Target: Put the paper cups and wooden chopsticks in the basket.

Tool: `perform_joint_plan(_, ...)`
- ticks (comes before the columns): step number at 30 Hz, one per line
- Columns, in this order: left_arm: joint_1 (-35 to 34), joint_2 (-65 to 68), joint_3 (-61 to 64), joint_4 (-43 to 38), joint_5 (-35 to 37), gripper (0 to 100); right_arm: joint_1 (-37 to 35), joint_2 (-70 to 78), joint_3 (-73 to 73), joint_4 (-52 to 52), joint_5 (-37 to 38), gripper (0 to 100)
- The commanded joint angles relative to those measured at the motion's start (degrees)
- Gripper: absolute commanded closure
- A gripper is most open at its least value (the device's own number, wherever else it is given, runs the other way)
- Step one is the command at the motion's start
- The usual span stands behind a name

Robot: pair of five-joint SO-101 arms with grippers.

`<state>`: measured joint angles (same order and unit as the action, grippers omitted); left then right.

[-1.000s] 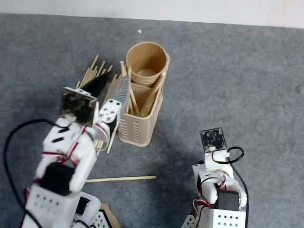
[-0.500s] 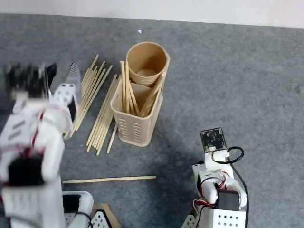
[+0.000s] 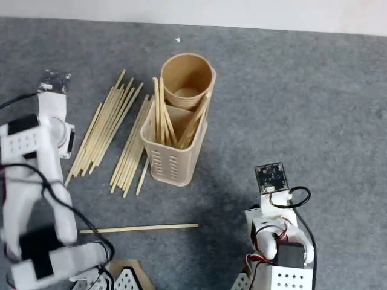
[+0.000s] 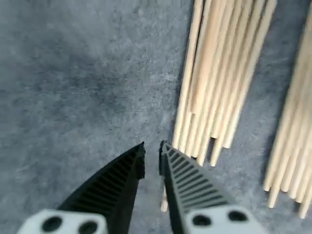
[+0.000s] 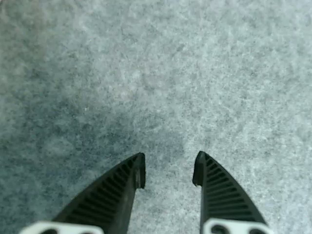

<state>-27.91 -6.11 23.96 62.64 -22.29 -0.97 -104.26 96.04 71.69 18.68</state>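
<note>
Black left gripper (image 4: 152,145), jaws barely parted and empty, hangs over grey carpet (image 4: 73,73) beside the chopsticks (image 4: 219,73), left of frame. Basket (image 3: 172,163) with cup (image 3: 187,75) stands centre, chopsticks leaning inside. Right gripper (image 5: 168,161), half open and empty, sits lower right

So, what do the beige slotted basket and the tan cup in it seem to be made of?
Beige slotted basket: probably plastic, matte, with evenly moulded slots. Tan cup: likely paper, matte, with a thin rim.
</note>
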Motion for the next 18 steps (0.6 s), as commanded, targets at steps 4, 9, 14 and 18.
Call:
perform_joint_plan(4, 0.8, 9.5, -10.8, 4.3, -4.5, 83, 0.7, -0.7, 6.7, 0.3, 0.6, 82.9)
perform_joint_plan(9, 1.1, 14.6, -14.6, 4.0, -4.9, 85, 0.7, -0.7, 6.7, 0.3, 0.6, 82.9)
perform_joint_plan(14, 1.1, 21.6, -18.9, 4.0, -5.5, 85, 0.7, -0.7, 6.7, 0.3, 0.6, 82.9)
perform_joint_plan(18, 1.2, 27.5, -22.4, 4.0, -7.6, 85, 0.7, -0.7, 6.7, 0.3, 0.6, 82.9)
